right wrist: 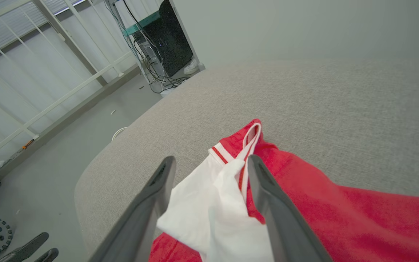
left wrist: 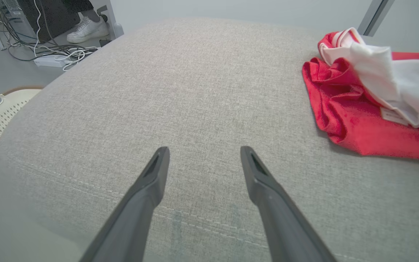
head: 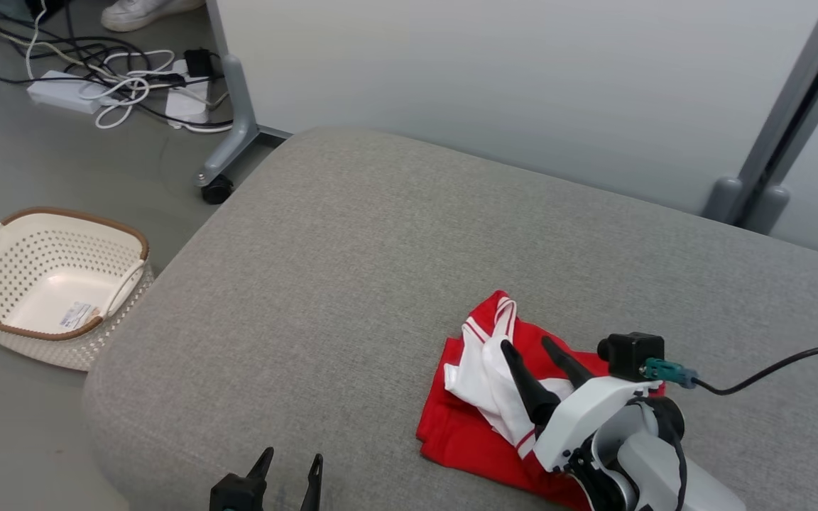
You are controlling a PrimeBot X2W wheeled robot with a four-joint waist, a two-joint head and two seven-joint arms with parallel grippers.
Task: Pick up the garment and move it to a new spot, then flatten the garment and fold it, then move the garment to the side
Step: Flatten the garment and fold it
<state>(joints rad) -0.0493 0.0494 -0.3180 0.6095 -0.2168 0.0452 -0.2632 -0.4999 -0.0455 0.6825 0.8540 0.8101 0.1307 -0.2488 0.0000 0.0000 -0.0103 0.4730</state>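
The right claw (head: 526, 345) stands wide open with a white fold lying loose inside it, gripping nothing, the left claw (head: 292, 455) open and empty at its 8 o'clock, and the garment (head: 462, 426) lies roughly folded at 5 o'clock on the cushion (head: 380, 248), so finishing the folding and moving aside seem left to do.

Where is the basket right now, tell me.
In the head view the basket stands on the floor at the left, just off the grey cushion's left edge.
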